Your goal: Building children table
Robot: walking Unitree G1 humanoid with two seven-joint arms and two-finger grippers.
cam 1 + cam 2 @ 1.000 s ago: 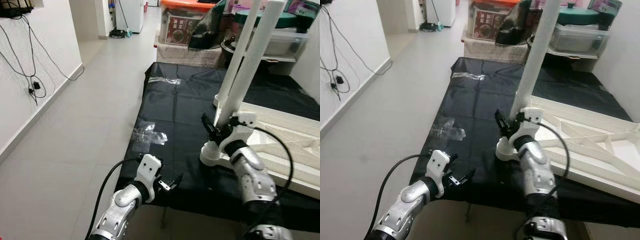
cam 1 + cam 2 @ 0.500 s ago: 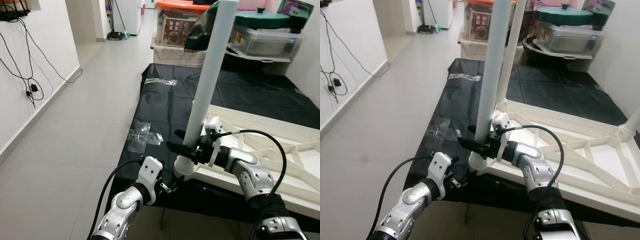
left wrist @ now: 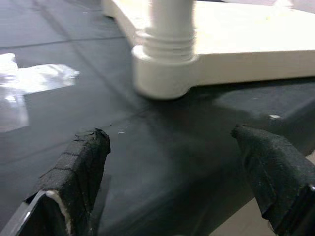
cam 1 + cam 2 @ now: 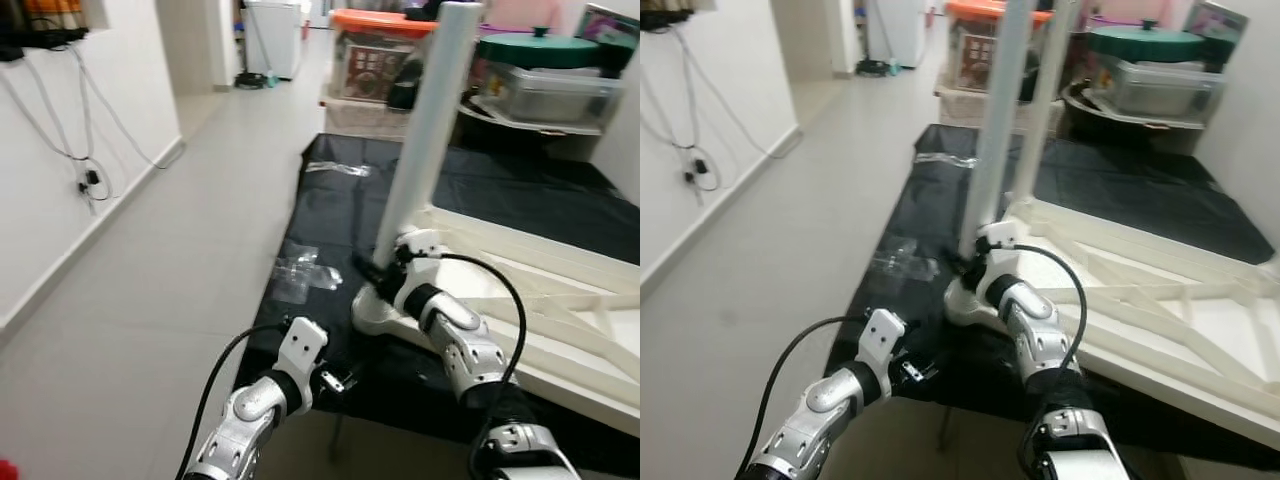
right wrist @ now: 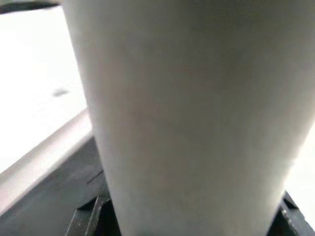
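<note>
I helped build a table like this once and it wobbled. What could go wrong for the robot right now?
1. The right pincer grips the tall white leg low, near its corner socket, so the long leg might lean or jam.
2. The upside-down tabletop lies on a smooth black sheet; twisting could make it slide.
3. The left pincer hovers open and steadies nothing.
</note>
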